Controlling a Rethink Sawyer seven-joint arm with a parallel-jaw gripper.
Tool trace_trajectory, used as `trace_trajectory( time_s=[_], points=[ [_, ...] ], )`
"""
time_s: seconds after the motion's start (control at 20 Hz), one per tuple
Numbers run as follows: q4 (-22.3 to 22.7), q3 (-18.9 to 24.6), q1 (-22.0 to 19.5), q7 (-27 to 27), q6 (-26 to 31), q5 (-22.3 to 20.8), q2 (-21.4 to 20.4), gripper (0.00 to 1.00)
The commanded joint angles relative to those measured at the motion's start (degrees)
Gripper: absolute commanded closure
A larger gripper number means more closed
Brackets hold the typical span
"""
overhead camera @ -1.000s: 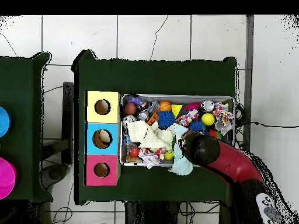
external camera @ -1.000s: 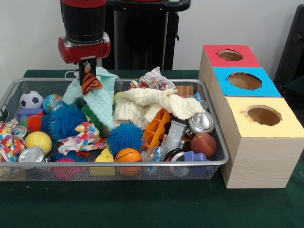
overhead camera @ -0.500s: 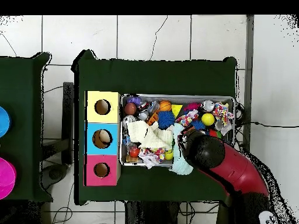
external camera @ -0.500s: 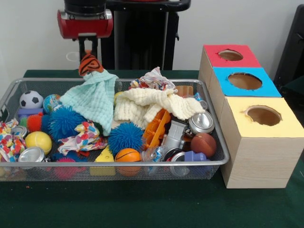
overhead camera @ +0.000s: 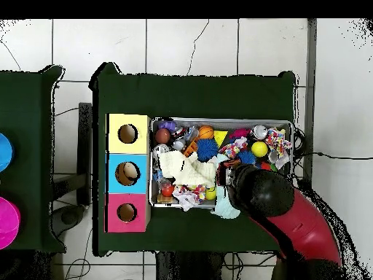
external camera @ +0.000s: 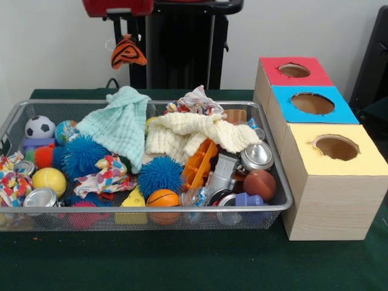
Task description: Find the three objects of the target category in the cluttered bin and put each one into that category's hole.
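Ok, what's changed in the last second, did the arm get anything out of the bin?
Yes. The gripper rose straight up out of the wire bin, carrying the orange tiger-striped cloth, which now hangs clear above the clutter. The mint knitted cloth it was dragging upward dropped back and settled in the bin. The other items and the three-hole box did not move.

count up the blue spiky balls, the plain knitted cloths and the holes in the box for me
blue spiky balls: 2
plain knitted cloths: 2, one mint, one cream
box holes: 3, in red, blue and yellow
total: 7
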Motion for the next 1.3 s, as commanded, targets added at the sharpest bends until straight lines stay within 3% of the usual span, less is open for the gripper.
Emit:
trace_trajectory(
  time_s=[0.05, 0.3, 0.45, 0.65, 0.75, 0.85, 1.0, 1.05, 1.3],
  points=[
    [10.8, 3.8, -0.1, 20.6, 3.1, 10.7, -1.6, 1.0],
    [14.1, 4.2, -0.3, 22.0, 2.1, 15.9, -1.8, 1.0],
    [18.3, 7.3, -1.4, 20.6, -1.9, 23.6, -2.6, 1.0],
    [22.2, 9.9, -0.9, 19.8, -1.5, 35.1, -2.9, 1.0],
    [24.9, 11.5, 0.1, 16.7, -3.2, 42.7, -2.5, 1.0],
    [26.1, 12.3, 1.1, 13.5, -5.0, 47.6, -2.0, 1.0],
    [27.7, 12.6, 4.3, 10.2, -5.8, 55.4, -1.3, 1.0],
    [28.6, 12.6, 6.2, 7.4, -6.0, 60.7, -1.1, 1.0],
    [28.6, 10.7, 15.7, 3.2, -4.1, 75.8, 1.3, 1.0]
  ],
)
